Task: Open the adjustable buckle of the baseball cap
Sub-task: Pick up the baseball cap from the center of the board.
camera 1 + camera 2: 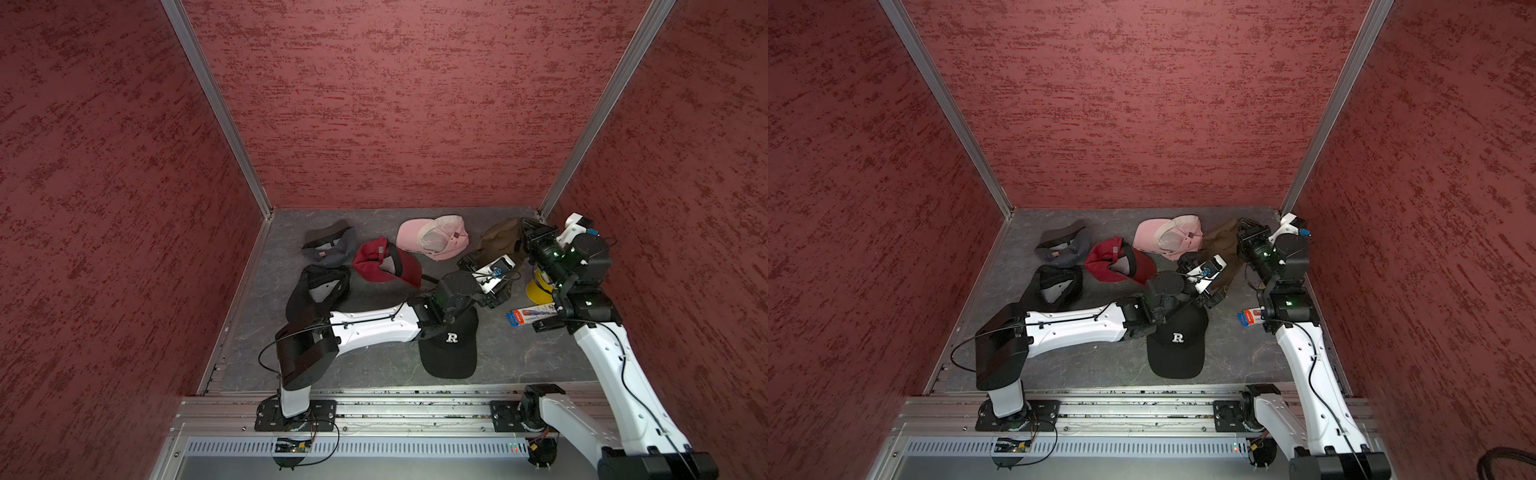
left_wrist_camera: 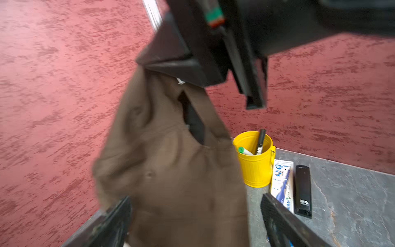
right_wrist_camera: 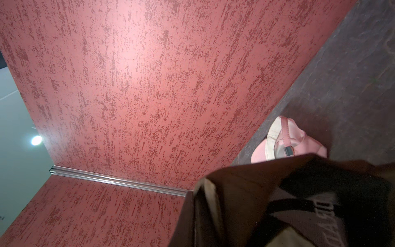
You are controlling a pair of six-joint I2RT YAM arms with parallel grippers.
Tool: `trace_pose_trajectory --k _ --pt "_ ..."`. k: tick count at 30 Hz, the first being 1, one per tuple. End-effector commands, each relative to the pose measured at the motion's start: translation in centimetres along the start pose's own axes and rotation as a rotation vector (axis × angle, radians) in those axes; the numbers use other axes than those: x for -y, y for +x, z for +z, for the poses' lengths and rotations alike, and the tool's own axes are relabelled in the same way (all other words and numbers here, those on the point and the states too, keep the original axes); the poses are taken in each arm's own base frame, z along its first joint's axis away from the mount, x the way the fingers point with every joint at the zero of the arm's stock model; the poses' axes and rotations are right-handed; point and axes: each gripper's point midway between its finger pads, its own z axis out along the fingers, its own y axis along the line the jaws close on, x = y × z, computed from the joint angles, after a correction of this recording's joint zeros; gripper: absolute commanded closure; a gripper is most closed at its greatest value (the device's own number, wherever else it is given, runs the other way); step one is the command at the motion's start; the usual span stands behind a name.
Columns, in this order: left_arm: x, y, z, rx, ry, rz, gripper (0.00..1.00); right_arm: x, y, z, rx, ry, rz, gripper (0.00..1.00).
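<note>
The right gripper (image 2: 192,70) is clamped on the upper edge of the brown cap (image 2: 171,160), which hangs over the table (image 2: 352,203) at its far right corner, near a yellow cup (image 2: 255,169). The left gripper (image 2: 195,200) stands wide, its fingers (image 2: 282,218) on either side of the cap's lower part, not clamping it.

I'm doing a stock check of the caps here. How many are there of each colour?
Black: 2, plain cap and R cap
Grey cap: 1
Red cap: 1
Pink cap: 1
Brown cap: 1
Total: 6
</note>
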Motion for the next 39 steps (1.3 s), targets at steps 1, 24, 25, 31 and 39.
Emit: trace_pose_trajectory --k 1,24,25,31,39 --pt "2.1 -0.1 0.3 0.042 0.044 -0.007 0.04 -1.3 -0.3 -0.5 0.007 -0.039 0.002 1.0" --pt "1.6 3.2 4.0 -0.041 -0.105 0.065 0.07 -0.4 0.5 -1.5 -0.011 -0.025 0.09 1.0" --pt "1.2 3.3 4.2 -0.047 -0.135 0.069 0.09 -0.4 0.5 -1.6 -0.013 -0.025 0.093 1.0" --pt "-0.7 4.0 4.6 -0.078 -0.254 0.102 0.34 -0.3 0.7 -2.1 -0.014 -0.025 0.11 1.0" --pt "-1.1 4.0 3.5 -0.061 -0.255 0.112 0.84 0.5 1.3 -2.3 -0.031 -0.023 0.136 1.0"
